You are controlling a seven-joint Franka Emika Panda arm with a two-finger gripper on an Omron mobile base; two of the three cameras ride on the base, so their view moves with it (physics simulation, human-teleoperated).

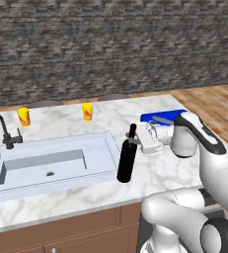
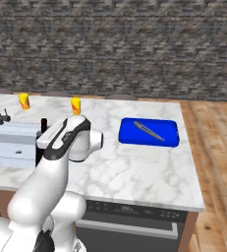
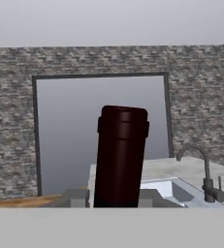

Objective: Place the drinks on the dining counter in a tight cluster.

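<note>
A tall black wine bottle (image 1: 127, 163) stands upright on the white marble dining counter (image 1: 160, 173), just right of the inset sink (image 1: 46, 163). My gripper (image 1: 133, 142) reaches in from the right at the height of the bottle's neck. In the hand view the neck (image 3: 120, 155) rises between the fingertips, and my gripper (image 3: 114, 198) looks shut on it. The arm hides most of the bottle (image 2: 43, 125) in the right base view. The small white bottle and the tiny reddish-brown bottle are out of view.
Two short yellow cups (image 1: 23, 116) (image 1: 87, 111) stand along the counter's far edge. A black faucet (image 1: 4, 132) rises at the sink's far edge. A blue tray (image 2: 127, 138) holding a grey utensil (image 2: 148, 131) lies at the counter's right. Wooden floor lies beyond.
</note>
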